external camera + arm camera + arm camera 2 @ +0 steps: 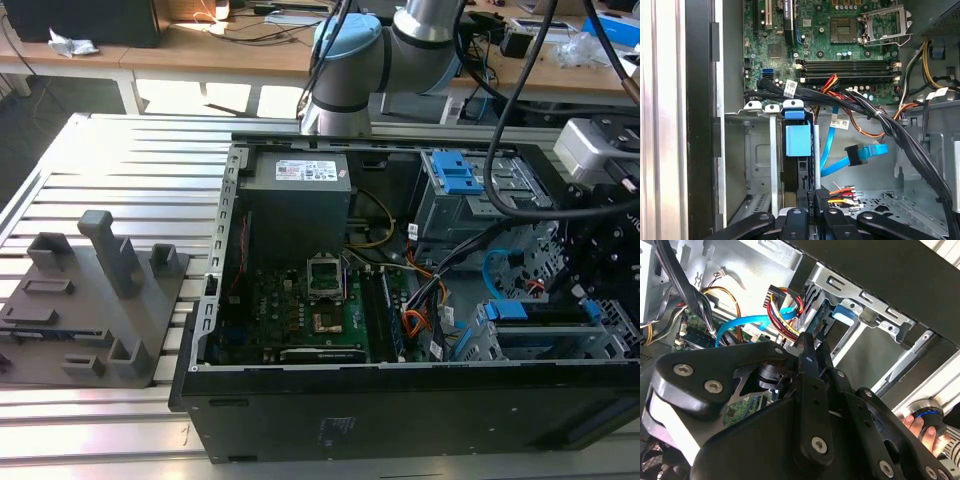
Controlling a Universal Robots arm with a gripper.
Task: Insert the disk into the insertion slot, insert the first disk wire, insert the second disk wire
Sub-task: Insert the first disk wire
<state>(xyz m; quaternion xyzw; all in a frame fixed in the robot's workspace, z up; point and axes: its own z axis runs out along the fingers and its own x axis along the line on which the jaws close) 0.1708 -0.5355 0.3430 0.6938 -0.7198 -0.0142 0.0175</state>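
Observation:
The disk [540, 313] sits in its blue carrier inside the insertion slot [560, 347], the low perforated cage at the case's front corner on the exterior view's right. In both wrist views its blue handle [797, 140] [845, 315] shows between the cage walls [757, 155] [870, 307]. My gripper [590, 285] hangs just above the cage. Its fingers [814, 200] [809, 347] are shut on a black plug with red, yellow and black wires [840, 194] close to the disk's edge. A blue flat cable with a blue-black plug [865, 152] hangs loose beside the disk.
The open black case [400, 410] holds a motherboard [300, 310], a power supply [300, 190] and a taller bay with a blue latch [455, 172]. Black cable bundles [890, 130] cross near the cage. A grey fixture [95, 300] lies on the exterior view's left. A hand [912, 422] rests outside the case.

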